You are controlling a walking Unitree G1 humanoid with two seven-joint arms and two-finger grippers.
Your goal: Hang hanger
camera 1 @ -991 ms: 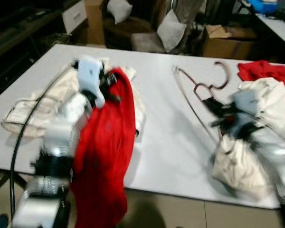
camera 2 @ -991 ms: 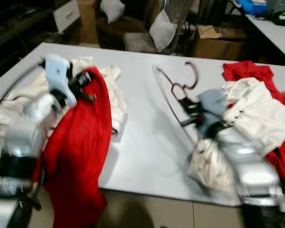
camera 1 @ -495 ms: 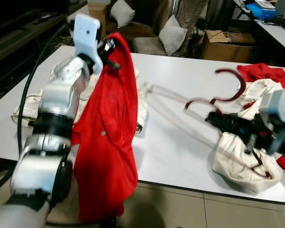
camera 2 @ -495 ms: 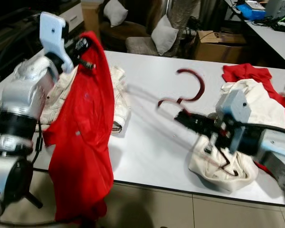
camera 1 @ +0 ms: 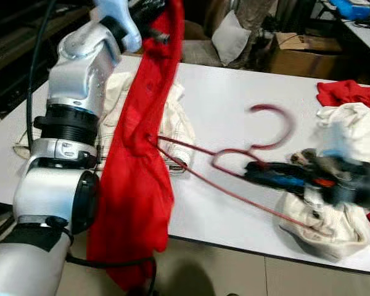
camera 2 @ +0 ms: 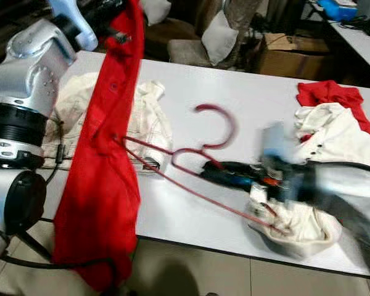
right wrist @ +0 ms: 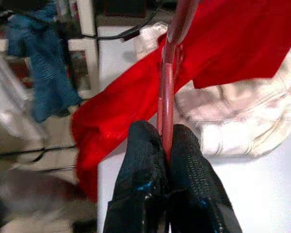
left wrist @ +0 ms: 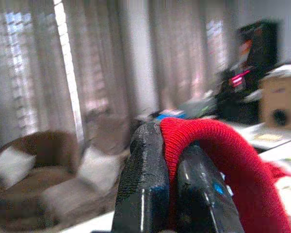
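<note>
Left hand (left wrist: 167, 184) pinching red shirt (camera 1: 139, 166) aloft, right hand (right wrist: 166, 160) clamped on red hanger (camera 1: 234, 163) poking into shirt

Left arm raised high, left gripper (left wrist: 170, 179) up top, fingers pinched together on red cloth. Right arm reaches forward low over the table, right gripper (right wrist: 166, 145) clamped on a thin red wire.

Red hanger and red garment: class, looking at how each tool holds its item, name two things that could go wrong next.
1. The left tool pinches just a fold of the red garment, so it might slip.
2. The right tool grips the red hanger near its hook; the far tip, already at the cloth, could snag rather than enter.
</note>
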